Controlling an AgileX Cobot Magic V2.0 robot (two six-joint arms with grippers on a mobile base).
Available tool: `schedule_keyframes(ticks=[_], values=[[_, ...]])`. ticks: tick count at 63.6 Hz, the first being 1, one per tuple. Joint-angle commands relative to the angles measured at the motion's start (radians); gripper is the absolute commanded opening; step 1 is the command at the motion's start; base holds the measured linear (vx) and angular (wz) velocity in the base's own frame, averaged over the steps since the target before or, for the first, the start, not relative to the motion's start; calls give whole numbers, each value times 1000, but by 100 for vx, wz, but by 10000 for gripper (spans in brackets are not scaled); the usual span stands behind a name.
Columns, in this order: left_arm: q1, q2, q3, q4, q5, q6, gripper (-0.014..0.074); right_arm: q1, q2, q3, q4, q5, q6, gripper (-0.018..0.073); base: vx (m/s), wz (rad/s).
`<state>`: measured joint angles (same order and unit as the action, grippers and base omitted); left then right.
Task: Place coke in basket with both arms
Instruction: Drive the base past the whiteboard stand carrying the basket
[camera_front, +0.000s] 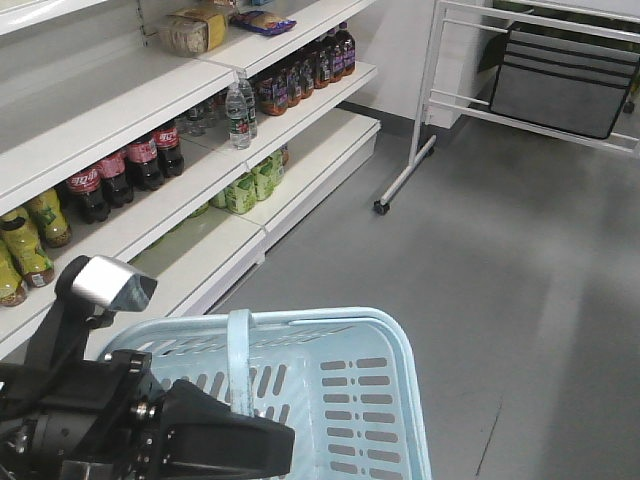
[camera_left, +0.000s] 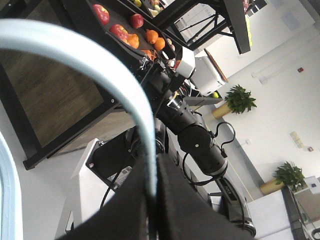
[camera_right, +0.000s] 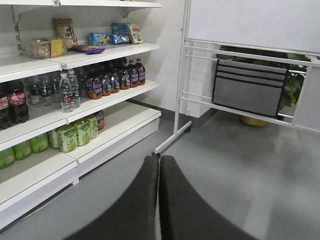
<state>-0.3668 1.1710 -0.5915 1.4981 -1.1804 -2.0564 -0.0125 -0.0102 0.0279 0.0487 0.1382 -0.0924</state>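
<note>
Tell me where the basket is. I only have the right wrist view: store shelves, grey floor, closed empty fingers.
Observer: The front view shows the basket at the bottom of the frame, near the shelves.
Operator: Is anything holding it?
Observer: Yes. In the left wrist view the left gripper is shut on its handle.
Operator: Anything inside yet?
Observer: Nothing shows in the part of the basket that the front view covers.
</note>
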Motion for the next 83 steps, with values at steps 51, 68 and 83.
schedule_keyframes(ticks=[51,68,83], values=[[-4,-22,-25,-83,-64,6,-7,-6,-19,11,-7,-74,-5,-5,-4,-15],[-4,-22,-25,-83,-65,6,-7,-6,-19,11,-7,-74,-5,-5,-3,-20],[-4,-22,-25,-84,-65,6,-7,-6,-19,11,-7,-74,-5,-5,2,-4]])
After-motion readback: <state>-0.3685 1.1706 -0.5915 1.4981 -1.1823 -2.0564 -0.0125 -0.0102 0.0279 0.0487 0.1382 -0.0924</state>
